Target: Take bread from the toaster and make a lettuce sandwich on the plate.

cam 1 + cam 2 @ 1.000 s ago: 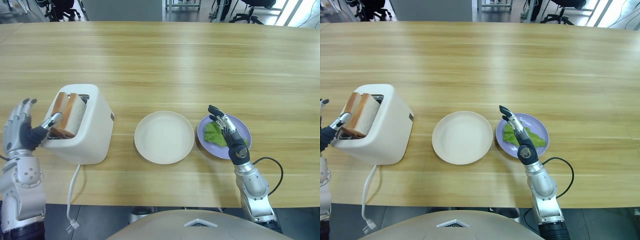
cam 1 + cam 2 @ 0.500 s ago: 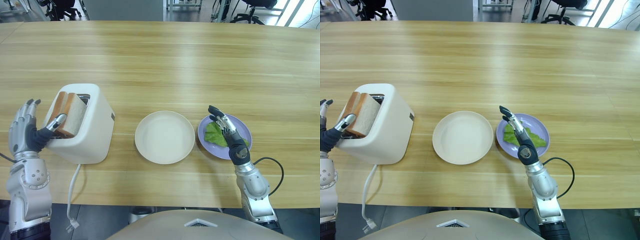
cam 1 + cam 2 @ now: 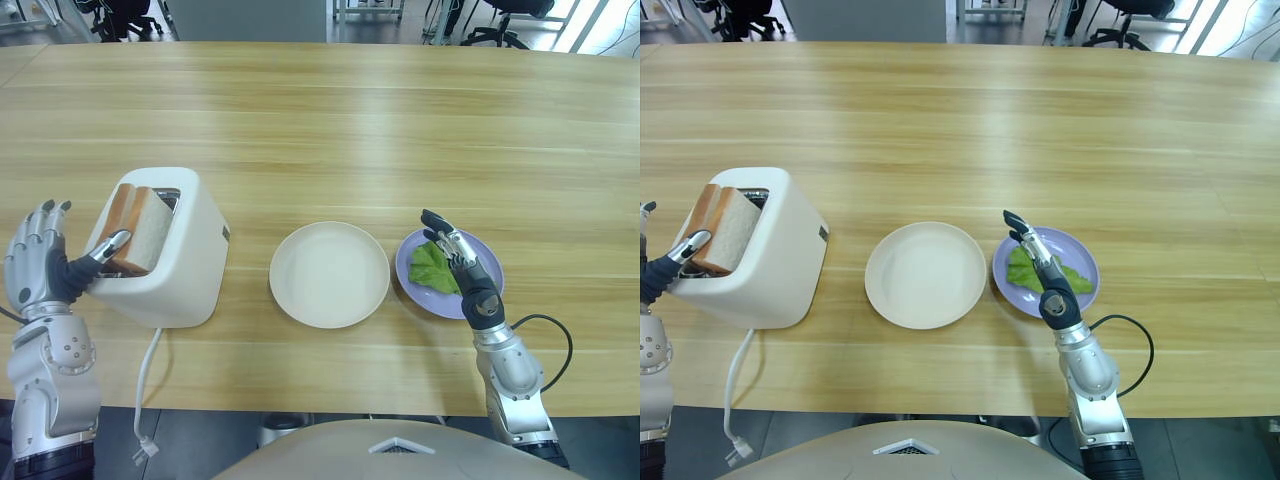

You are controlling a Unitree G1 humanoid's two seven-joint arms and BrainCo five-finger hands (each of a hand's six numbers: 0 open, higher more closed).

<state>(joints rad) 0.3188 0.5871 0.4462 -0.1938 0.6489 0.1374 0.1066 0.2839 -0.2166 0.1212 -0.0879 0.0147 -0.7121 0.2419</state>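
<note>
Bread (image 3: 137, 228): two slices standing on edge in the slots of the toaster (image 3: 185, 270), tops well proud of the housing, side by side; neither is out yet, so the first step is not done.

Left hand (image 3: 42, 268): just beside the toaster's left side, palm toward it; fingers straight and splayed upward, thumb pointing right with its tip at or on the lower near corner of the near slice; can't tell if it actually presses; nothing gripped.

Key relation: bread lies directly to the right of the left hand and slightly higher than the thumb; the slices' long edges run near-to-far along the slots, broad faces looking left and right; judgement: the hand needs to come up and over so fingers land on one broad face and the thumb on the other, then pull straight up along the slot; the left slice is the nearer one to take.

Right hand (image 3: 462, 270): well apart from the toaster, stretched out flat over the purple dish (image 3: 497, 262), fingertips above the lettuce (image 3: 429, 268); uncurled, holding nothing; it is the nearer hand for the lettuce, the left for the bread.

Plate (image 3: 329, 274): on the surface (image 3: 350, 130) between toaster and purple dish, just beside the dish; no bread on it yet.

Risk, as I judge it: toaster cord (image 3: 147, 385) hangs off the near edge; a sideways tug on the slice could drag the toaster.
</note>
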